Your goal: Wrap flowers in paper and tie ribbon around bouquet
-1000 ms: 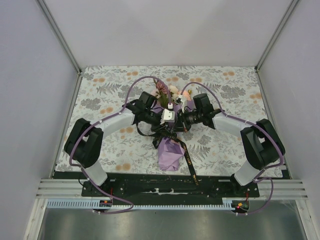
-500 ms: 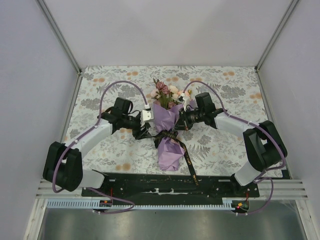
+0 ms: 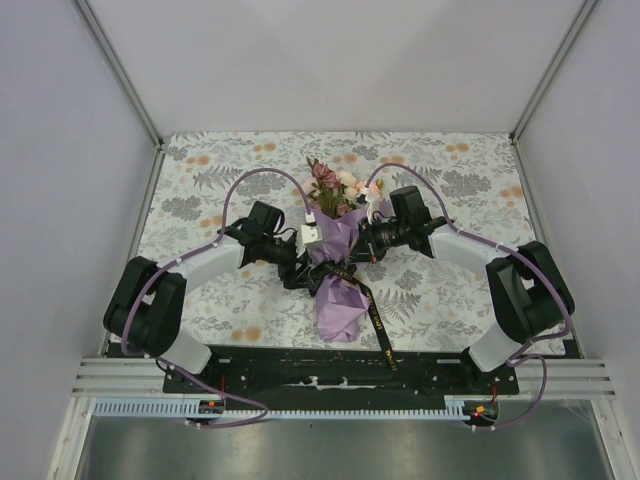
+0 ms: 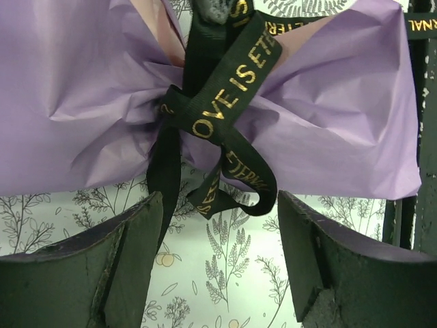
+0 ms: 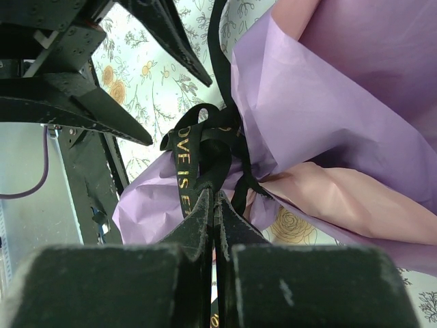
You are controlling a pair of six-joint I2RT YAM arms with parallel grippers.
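Observation:
The bouquet lies mid-table: pink and peach flowers (image 3: 335, 185) stick out of the far end of the lilac paper (image 3: 340, 305). The black ribbon (image 3: 375, 318) is tied round its waist, and one tail trails toward the near edge. In the left wrist view the knot of the ribbon (image 4: 229, 89) sits on the crumpled paper (image 4: 75, 89). My left gripper (image 4: 222, 201) is open just below it, with only a loose loop hanging between the fingers. My right gripper (image 5: 217, 195) is shut on the ribbon (image 5: 186, 154) at the knot, against the paper (image 5: 328, 96).
The floral tablecloth (image 3: 450, 170) covers the table between white enclosure walls. A black base plate and metal rail (image 3: 330, 375) run along the near edge. Purple cables (image 3: 255, 180) arch over both arms. The left gripper's fingers (image 5: 102, 109) show in the right wrist view.
My left gripper has opened and let go of the ribbon. The left arm swung out to the left, then came back toward the bouquet's waist. The right arm has hardly moved.

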